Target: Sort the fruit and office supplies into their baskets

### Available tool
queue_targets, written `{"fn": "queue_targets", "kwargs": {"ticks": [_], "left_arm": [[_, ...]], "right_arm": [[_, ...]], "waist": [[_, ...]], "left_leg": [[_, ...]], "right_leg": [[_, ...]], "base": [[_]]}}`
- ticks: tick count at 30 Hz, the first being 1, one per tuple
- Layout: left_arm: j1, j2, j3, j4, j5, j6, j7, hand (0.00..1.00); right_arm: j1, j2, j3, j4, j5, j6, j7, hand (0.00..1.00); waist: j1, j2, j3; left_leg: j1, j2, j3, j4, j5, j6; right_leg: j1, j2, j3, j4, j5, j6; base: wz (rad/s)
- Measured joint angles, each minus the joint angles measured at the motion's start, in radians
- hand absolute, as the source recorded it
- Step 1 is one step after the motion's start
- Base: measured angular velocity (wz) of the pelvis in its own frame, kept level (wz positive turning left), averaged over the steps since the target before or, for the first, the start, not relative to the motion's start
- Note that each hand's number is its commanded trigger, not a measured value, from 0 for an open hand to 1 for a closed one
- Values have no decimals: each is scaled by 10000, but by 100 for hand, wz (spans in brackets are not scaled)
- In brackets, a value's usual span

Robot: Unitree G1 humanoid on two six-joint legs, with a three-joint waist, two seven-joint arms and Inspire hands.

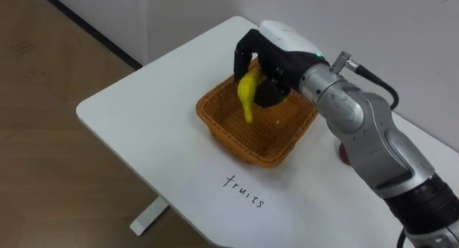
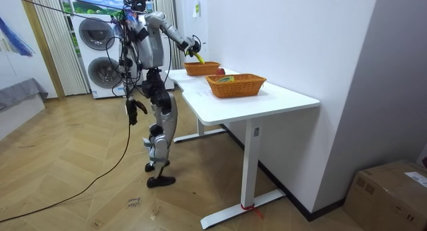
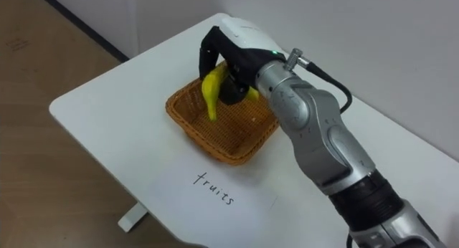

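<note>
**Banana held over the fruit basket**

The right hand point(image 1: 283, 41) reaches in from the right and is clenched round a banana point(image 1: 248, 94), its dark fingers curled over the fruit's upper end. The banana hangs tip down, its lower end inside the basket point(image 1: 247, 158), above the woven floor. I cannot tell whether the tip touches the weave.

The basket is a shallow brown wicker tray standing on the white table point(image 1: 136, 119), towards the far side near the wall point(image 1: 401, 33). Just on the near side of it, a handwritten label point(image 1: 244, 191) lies on the tabletop.

To the right, past the forearm, a bit of a red thing point(image 1: 343, 153) shows on the table, too hidden to name.

In the room view the robot stands upright at the table's end, its right arm stretched out over the basket and its left hand point(image 2: 133, 112) hanging at its side. A second basket point(image 2: 237, 89) stands further along the table, with coloured things in it that are too small to tell apart.
</note>
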Motion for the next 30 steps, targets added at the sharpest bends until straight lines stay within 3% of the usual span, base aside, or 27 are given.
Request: {"fn": "queue_targets", "kwargs": {"ticks": [2,21,27,30], "left_arm": [[15,27,6,-166,0,15,4,0],[195,-7,162,-352,9,19,0,0],[236,-113,167,-332,18,205,-38,0],[179,-117,181,-336,481,311,-33,0]], "right_arm": [[0,-25,3,24,122,8,-147,0],[1,-220,-1,78,37,8,-744,0],[1,-299,-25,78,-286,4,-720,0],[1,-583,-24,75,-344,12,-647,0]], "waist": [[-16,-31,-22],[-320,-53,-61],[-363,112,-98],[-466,208,-119]], "left_leg": [[-27,-4,5,20,0,0],[-126,-52,62,206,6,-1],[-94,-133,52,240,28,37],[-95,-149,-8,261,36,39]], "right_leg": [[20,-3,-1,0,0,0],[77,-27,6,-2,0,0],[104,-72,-13,-140,0,0],[179,-72,16,-133,0,0]], "base": [[0],[-1],[0],[6]]}}
